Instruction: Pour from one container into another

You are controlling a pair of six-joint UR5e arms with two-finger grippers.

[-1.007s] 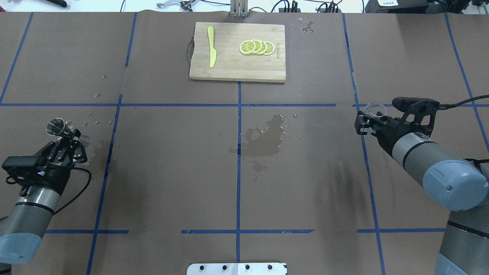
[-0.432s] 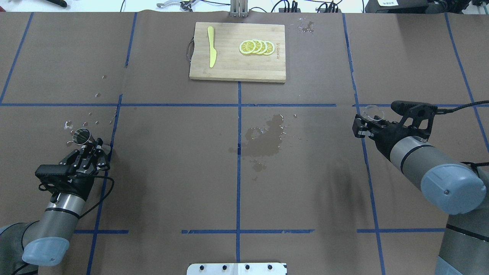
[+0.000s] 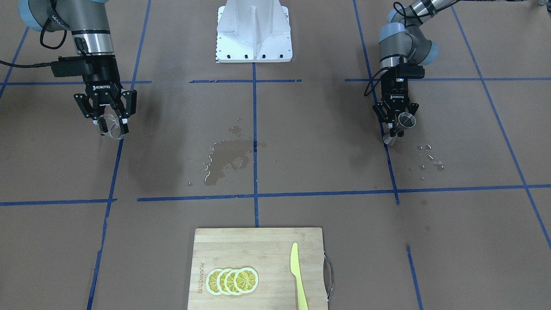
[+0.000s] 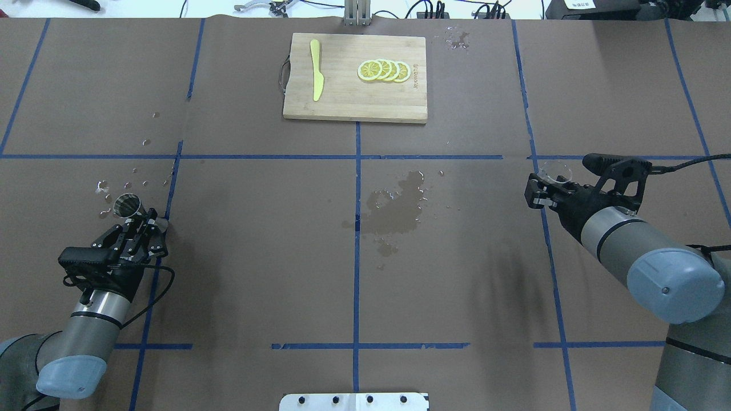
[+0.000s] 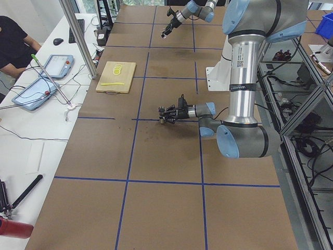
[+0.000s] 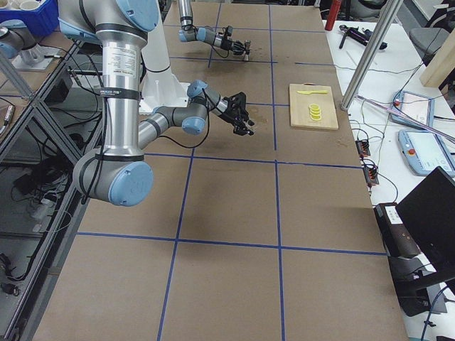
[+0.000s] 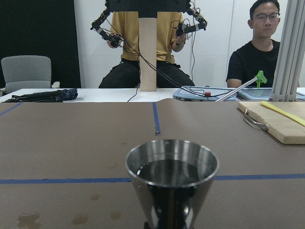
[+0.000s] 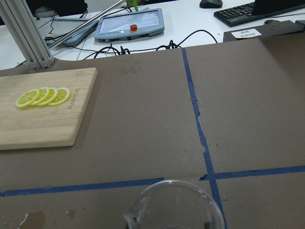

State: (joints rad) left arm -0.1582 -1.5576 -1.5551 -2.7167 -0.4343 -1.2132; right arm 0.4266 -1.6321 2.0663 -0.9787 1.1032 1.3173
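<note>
The silver jigger (image 4: pixel 127 205) is held at its waist, upright, by my left gripper (image 4: pixel 144 218), which is shut on it at the table's left. The left wrist view shows the jigger (image 7: pixel 171 174) with dark liquid in its upper cone. In the front-facing view the jigger (image 3: pixel 406 120) and my left gripper (image 3: pixel 398 128) hang just above the brown paper. My right gripper (image 4: pixel 548 181) is shut on the clear glass cup (image 4: pixel 557 170) at the far right, raised off the table. The cup (image 3: pixel 114 130) sits between the right gripper's (image 3: pixel 112 124) fingers, and its rim (image 8: pixel 176 202) fills the bottom of the right wrist view.
A wet spill (image 4: pixel 400 208) darkens the paper at the table's middle. Water drops (image 4: pixel 131 184) lie beyond the jigger. A wooden cutting board (image 4: pixel 354 108) at the far centre carries lemon slices (image 4: pixel 384 70) and a yellow knife (image 4: pixel 316 77). Operators sit past the far edge.
My left arm has carried the jigger to the right and a little nearer the robot, keeping it upright. My right gripper with the cup has drifted slightly left.
</note>
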